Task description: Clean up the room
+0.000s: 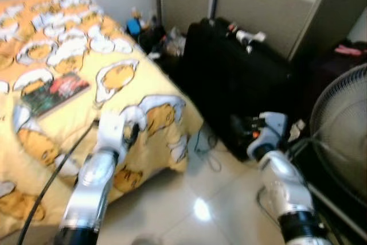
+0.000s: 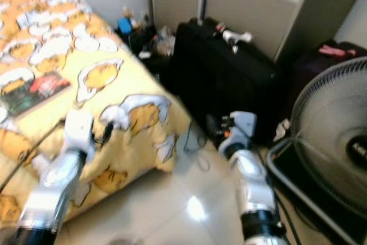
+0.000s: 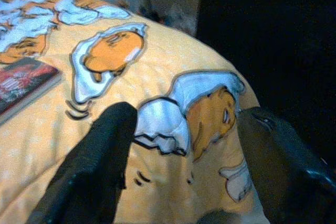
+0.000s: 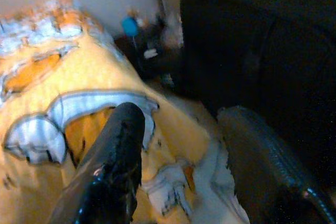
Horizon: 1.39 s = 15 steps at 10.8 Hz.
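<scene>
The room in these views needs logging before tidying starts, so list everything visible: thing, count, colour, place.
bed cover: one, yellow with egg cartoon print, over the bed on the robot's left.
book: one, dark with red, lying flat on the bed cover.
suitcase: one, black, standing on the floor beside the bed's corner.
small clutter: several items, one blue, too blurred to name, in the corner between bed and suitcase.
fan: one, grey grille, on the robot's right.
cable: one, thin, on the pale tiled floor by the suitcase.
left pincer: open, over the bed's corner.
right pincer: open, raised before the suitcase.
</scene>
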Motion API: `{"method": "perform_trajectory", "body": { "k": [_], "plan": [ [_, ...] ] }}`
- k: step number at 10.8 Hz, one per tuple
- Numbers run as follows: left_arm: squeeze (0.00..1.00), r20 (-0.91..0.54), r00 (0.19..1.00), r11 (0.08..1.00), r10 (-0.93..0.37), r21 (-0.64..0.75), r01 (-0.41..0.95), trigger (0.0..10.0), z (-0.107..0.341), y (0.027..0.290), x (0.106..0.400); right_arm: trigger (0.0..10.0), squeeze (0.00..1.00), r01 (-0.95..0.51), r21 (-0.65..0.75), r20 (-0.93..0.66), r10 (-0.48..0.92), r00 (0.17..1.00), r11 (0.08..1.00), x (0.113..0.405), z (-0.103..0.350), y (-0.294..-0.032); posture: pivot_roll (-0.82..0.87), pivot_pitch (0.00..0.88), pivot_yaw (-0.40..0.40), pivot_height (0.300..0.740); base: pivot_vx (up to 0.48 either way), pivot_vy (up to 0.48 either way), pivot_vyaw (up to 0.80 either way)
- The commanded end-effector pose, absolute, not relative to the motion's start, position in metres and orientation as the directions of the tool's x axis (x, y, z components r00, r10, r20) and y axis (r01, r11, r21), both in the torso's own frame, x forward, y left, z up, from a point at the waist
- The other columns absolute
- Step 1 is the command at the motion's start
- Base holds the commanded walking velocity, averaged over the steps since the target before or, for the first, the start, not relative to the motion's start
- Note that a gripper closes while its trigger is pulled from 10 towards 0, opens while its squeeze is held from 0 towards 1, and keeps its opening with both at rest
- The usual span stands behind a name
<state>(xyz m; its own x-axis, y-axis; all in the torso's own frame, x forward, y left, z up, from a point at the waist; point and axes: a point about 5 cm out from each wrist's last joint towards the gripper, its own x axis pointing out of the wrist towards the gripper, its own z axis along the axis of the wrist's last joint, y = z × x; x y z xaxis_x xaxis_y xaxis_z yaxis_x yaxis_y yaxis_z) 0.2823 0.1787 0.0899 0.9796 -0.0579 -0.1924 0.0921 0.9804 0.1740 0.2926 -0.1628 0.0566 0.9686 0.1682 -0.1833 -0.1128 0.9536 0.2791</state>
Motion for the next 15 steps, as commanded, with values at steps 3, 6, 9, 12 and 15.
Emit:
{"method": "perform_trajectory", "body": {
  "k": [3,6,9,12,15],
  "plan": [
    [0.00,-0.203,0.978,0.976,-0.045,0.201,0.087,10.0,0.089,0.185,0.281,10.0,0.00,-0.087,0.273,-0.174,0.138,0.975,0.958,0.298,0.061,-0.161,-0.10,0.000,-0.014,0.740,0.000,0.336,0.00],
    [0.00,-0.203,0.978,0.973,-0.051,0.212,0.094,10.0,0.091,0.186,0.283,10.0,0.00,-0.073,0.266,-0.183,0.125,0.975,0.961,0.299,0.058,-0.155,-0.09,0.000,-0.014,0.740,0.000,0.339,0.00],
    [0.00,-0.204,0.977,0.971,-0.056,0.218,0.101,10.0,0.092,0.186,0.283,10.0,0.00,-0.064,0.268,-0.190,0.118,0.975,0.961,0.300,0.057,-0.154,-0.09,0.000,-0.013,0.740,0.000,0.334,0.00],
    [0.00,-0.210,0.976,0.971,-0.056,0.215,0.102,10.0,0.092,0.188,0.283,10.0,0.00,-0.064,0.253,-0.190,0.114,0.975,0.965,0.300,0.057,-0.152,-0.08,0.000,-0.023,0.740,0.000,0.334,0.00],
    [0.00,-0.213,0.975,0.971,-0.060,0.215,0.107,10.0,0.090,0.186,0.282,10.0,0.00,-0.056,0.270,-0.199,0.113,0.973,0.961,0.298,0.055,-0.151,-0.08,0.000,-0.027,0.740,0.000,0.336,0.00]
  ]
}}
